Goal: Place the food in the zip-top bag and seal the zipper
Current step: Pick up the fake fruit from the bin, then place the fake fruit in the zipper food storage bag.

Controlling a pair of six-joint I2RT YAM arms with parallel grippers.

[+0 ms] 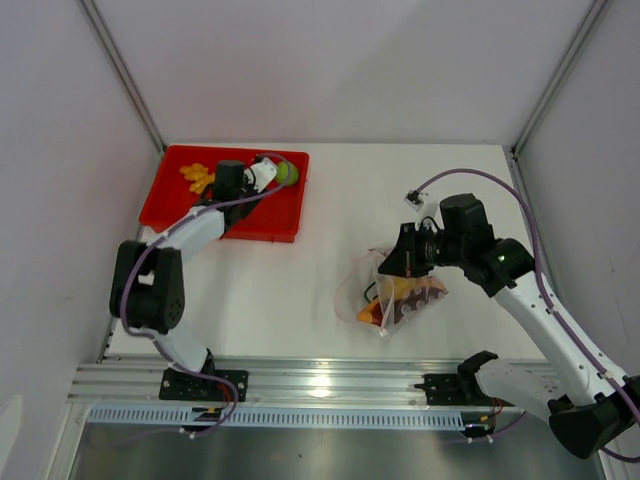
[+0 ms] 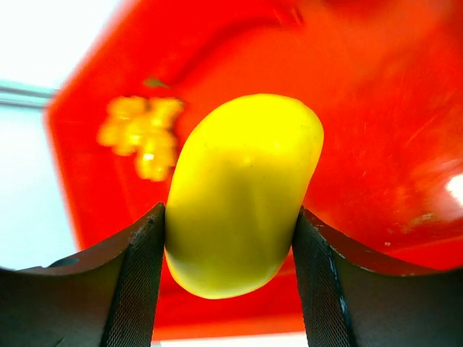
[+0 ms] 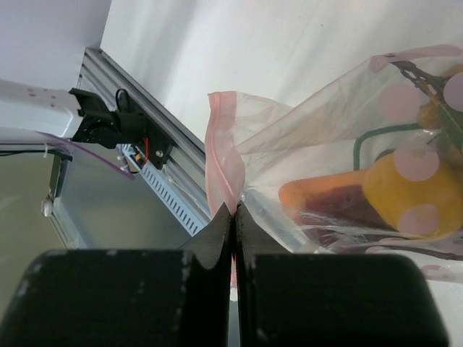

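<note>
Where the top view looks down on the white table [image 1: 330, 200], the left gripper [image 1: 277, 173] is seen over the middle of the red tray [image 1: 175, 205], clamped on a yellow-green fruit [image 1: 289, 173]. A yellow cluster [image 1: 197, 178] is seen on the tray floor to its left. Right of centre, well apart from the tray, the zip-top bag [image 1: 400, 298] is found lying on the table with orange, yellow and dark food inside, and the right gripper [image 1: 385, 270] is set at its far edge. From the left wrist, the fruit is shown pressed between the two dark fingers [image 2: 137, 275], touched on both sides and held above the tray, with the cluster blurred behind it. From the right wrist, the jaws are shown drawn together on the pink zipper [image 3: 221, 159], which is pinched at a fold and stands up above the fingertips. Inside the clear plastic, an orange piece [image 3: 318, 191] and a rounded yellow piece [image 3: 405, 191] are seen touching, and a metal rail [image 3: 155, 119] is visible beyond the bag.
</note>
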